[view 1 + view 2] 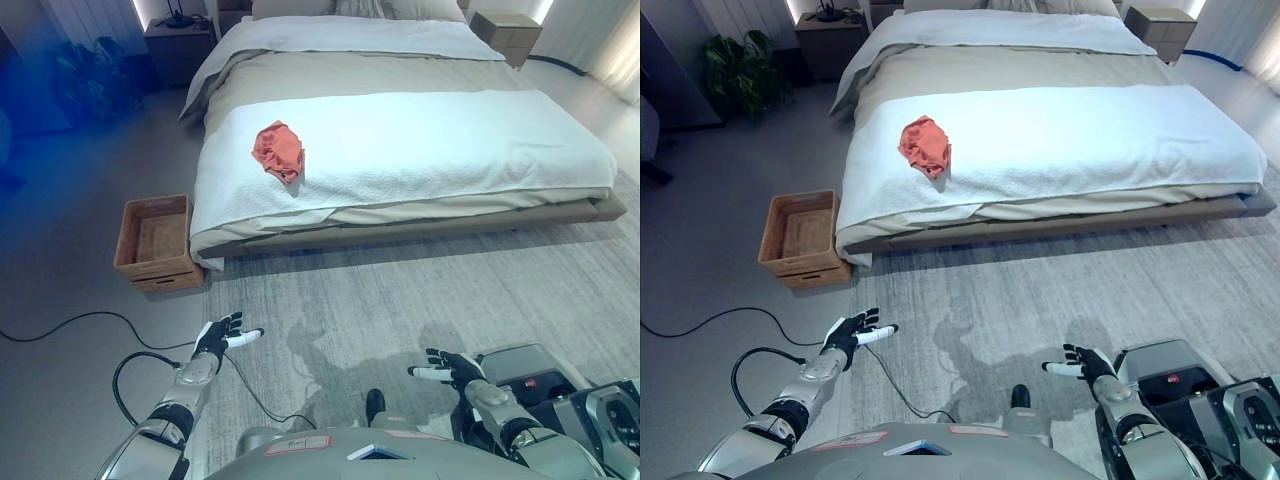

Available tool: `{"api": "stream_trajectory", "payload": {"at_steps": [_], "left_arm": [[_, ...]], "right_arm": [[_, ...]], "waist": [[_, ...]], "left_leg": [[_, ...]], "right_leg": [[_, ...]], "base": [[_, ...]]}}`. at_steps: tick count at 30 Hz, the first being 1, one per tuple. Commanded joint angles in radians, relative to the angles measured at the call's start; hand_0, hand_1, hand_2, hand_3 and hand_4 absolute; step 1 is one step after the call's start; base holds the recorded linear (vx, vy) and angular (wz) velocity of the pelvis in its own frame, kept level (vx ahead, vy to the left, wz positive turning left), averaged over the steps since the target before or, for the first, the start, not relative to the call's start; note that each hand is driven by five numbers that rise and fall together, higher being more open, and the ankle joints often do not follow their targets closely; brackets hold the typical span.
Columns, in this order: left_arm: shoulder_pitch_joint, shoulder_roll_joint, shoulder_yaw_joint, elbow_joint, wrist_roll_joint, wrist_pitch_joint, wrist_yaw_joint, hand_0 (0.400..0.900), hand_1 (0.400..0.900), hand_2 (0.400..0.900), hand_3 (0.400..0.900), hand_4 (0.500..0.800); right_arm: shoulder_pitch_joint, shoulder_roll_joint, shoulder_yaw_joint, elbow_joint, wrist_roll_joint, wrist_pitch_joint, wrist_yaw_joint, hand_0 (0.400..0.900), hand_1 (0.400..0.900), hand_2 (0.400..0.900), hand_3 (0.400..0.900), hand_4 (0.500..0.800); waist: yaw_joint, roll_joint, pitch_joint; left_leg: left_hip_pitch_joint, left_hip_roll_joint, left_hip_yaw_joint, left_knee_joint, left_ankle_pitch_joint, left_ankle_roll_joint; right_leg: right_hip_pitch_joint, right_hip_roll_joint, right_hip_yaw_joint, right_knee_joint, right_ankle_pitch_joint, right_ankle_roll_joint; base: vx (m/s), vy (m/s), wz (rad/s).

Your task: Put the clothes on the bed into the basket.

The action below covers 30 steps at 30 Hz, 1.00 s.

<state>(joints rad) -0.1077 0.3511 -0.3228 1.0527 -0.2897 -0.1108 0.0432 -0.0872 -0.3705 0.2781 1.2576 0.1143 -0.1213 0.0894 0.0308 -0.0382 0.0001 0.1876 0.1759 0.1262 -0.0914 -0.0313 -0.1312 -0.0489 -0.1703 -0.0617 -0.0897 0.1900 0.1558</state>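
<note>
A: Clothes?
B: Orange-red garment (279,151) bunched on bed (450,140), 11 o'clock; basket (155,241) on floor at 10
A: Hands?
B: Left robot hand (222,335) and right robot hand (447,367) both spread, holding nothing, low over rug (400,290)

My left hand (220,335): low, reaching forward, fingers spread. My right hand (450,368): low, forward, fingers spread, holding nothing.

Bed (450,140) with crumpled red garment (279,151); basket (155,241) on floor (60,260)
</note>
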Motion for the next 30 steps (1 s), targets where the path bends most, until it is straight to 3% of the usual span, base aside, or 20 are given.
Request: {"api": "stream_trajectory", "payload": {"at_steps": [1,26,30], "left_arm": [[-0.141,0.013,0.004,0.034,0.000,-0.058,0.016,0.900,0.900,0.900,0.900,0.800],[-0.167,0.015,0.001,0.053,0.000,-0.058,0.027,0.900,0.900,0.900,0.900,0.800],[-0.182,0.011,-0.007,0.041,-0.002,-0.060,0.032,0.900,0.900,0.900,0.900,0.800]], "right_arm": [[-0.102,-0.030,0.009,0.035,0.046,-0.042,-0.020,0.900,0.900,0.900,0.900,0.800],[-0.106,-0.028,-0.010,0.038,0.087,-0.044,-0.024,0.900,0.900,0.900,0.900,0.800],[-0.111,-0.033,-0.007,0.021,0.096,-0.043,-0.025,0.900,0.900,0.900,0.900,0.800]], "waist": [[-0.005,-0.006,0.032],[-0.014,-0.010,0.045],[-0.023,-0.008,0.063]], "left_leg": [[-0.023,-0.022,0.007,0.004,0.020,-0.011],[-0.050,-0.023,-0.003,0.004,0.028,-0.014],[-0.082,-0.014,0.003,0.059,0.035,-0.016]], "right_leg": [[0.114,0.008,-0.078,0.026,-0.086,0.010],[0.094,0.005,-0.087,0.044,-0.085,0.010],[0.070,0.005,-0.067,0.098,-0.112,0.001]], "base": [[0.00,0.000,0.00],[0.00,0.002,0.03],[-0.06,0.005,0.25]]}}
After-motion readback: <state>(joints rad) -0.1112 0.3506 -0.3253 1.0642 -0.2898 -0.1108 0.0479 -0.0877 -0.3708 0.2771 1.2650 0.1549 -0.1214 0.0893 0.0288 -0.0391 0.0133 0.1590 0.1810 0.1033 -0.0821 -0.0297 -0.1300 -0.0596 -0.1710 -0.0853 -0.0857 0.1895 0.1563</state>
